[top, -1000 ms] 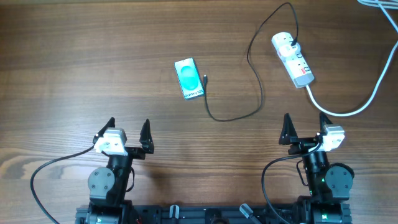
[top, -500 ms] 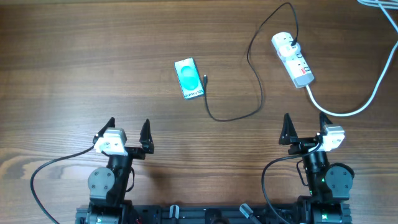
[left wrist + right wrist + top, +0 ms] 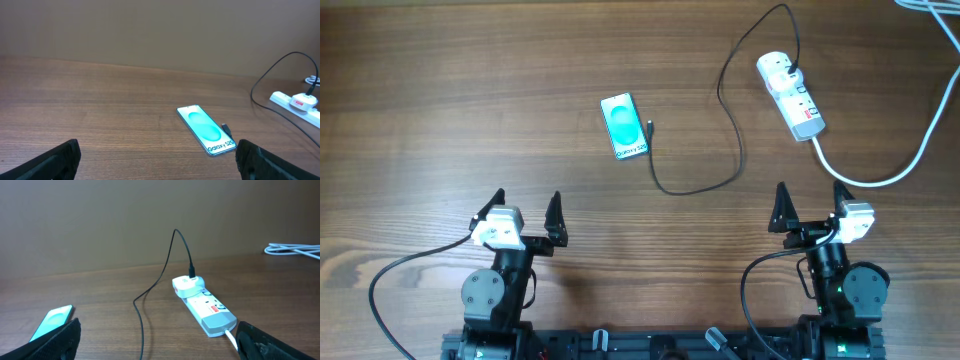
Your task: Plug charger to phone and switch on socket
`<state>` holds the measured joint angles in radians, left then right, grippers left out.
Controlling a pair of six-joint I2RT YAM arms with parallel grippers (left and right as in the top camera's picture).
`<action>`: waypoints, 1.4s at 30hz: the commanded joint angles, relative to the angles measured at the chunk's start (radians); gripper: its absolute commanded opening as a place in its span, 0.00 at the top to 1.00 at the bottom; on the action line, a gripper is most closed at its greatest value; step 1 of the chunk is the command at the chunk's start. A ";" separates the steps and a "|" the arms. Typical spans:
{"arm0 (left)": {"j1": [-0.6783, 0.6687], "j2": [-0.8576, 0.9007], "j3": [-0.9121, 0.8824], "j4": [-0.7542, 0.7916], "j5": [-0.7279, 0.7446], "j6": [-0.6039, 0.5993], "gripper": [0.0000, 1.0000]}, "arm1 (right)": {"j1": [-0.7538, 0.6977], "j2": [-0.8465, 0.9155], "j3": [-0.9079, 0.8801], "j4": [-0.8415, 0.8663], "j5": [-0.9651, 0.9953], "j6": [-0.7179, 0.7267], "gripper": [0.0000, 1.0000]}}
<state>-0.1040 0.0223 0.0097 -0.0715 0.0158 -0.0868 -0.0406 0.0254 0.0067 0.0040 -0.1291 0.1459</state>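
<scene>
The phone (image 3: 623, 125) lies flat mid-table, cyan screen lit, white band toward me; it also shows in the left wrist view (image 3: 206, 130) and at the left edge of the right wrist view (image 3: 52, 322). The charger cable (image 3: 732, 120) runs from a white adapter in the socket (image 3: 791, 95) to its plug tip (image 3: 650, 126) just right of the phone. The socket also shows in the right wrist view (image 3: 206, 308). My left gripper (image 3: 524, 210) and right gripper (image 3: 812, 203) are open and empty, near the front edge, well short of everything.
A thick white cord (image 3: 895, 170) loops from the socket's grey end toward the right edge. More white cord (image 3: 295, 250) lies at the far right back. The table is bare wood.
</scene>
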 commanded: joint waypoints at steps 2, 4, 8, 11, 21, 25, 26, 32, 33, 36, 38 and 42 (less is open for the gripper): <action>-0.005 0.004 -0.004 0.011 -0.027 0.053 0.00 | 0.002 0.005 -0.001 0.002 0.021 0.014 0.00; -0.005 0.004 -0.004 0.055 -0.058 0.084 0.00 | 0.002 0.005 -0.002 0.002 0.021 0.014 0.00; -0.005 0.004 0.037 0.167 0.089 0.077 0.00 | 0.002 0.005 -0.001 0.002 0.021 0.013 0.00; -0.005 0.011 0.143 0.069 0.107 0.045 0.00 | 0.002 0.005 -0.002 0.002 0.021 0.014 0.00; -0.005 0.368 0.873 -0.491 0.104 0.046 0.00 | 0.002 0.005 -0.002 0.002 0.021 0.013 0.00; -0.005 0.599 1.169 -0.732 0.107 0.046 0.00 | 0.002 0.005 -0.002 0.002 0.021 0.014 0.00; -0.005 0.657 1.238 -0.797 0.107 0.046 0.00 | 0.002 0.005 -0.001 0.002 0.021 0.014 0.00; -0.005 1.022 1.585 -1.155 0.127 0.045 0.00 | 0.002 0.005 -0.002 0.002 0.021 0.013 0.00; -0.005 1.066 1.612 -1.181 0.134 0.045 0.00 | 0.002 0.005 -0.002 0.002 0.021 0.014 0.00; -0.005 1.169 1.635 -1.185 0.167 0.045 0.00 | 0.002 0.005 -0.002 0.002 0.021 0.013 0.00; -0.005 1.235 1.635 -1.182 0.171 0.045 0.00 | 0.002 0.005 -0.001 0.002 0.021 0.014 0.00; -0.005 1.346 1.634 -1.124 0.175 0.045 0.00 | 0.002 0.005 -0.002 0.002 0.021 0.014 0.00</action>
<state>-0.1040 1.2907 1.6272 -1.2316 0.1612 -0.0391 -0.0406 0.0299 0.0063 0.0029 -0.1253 0.1463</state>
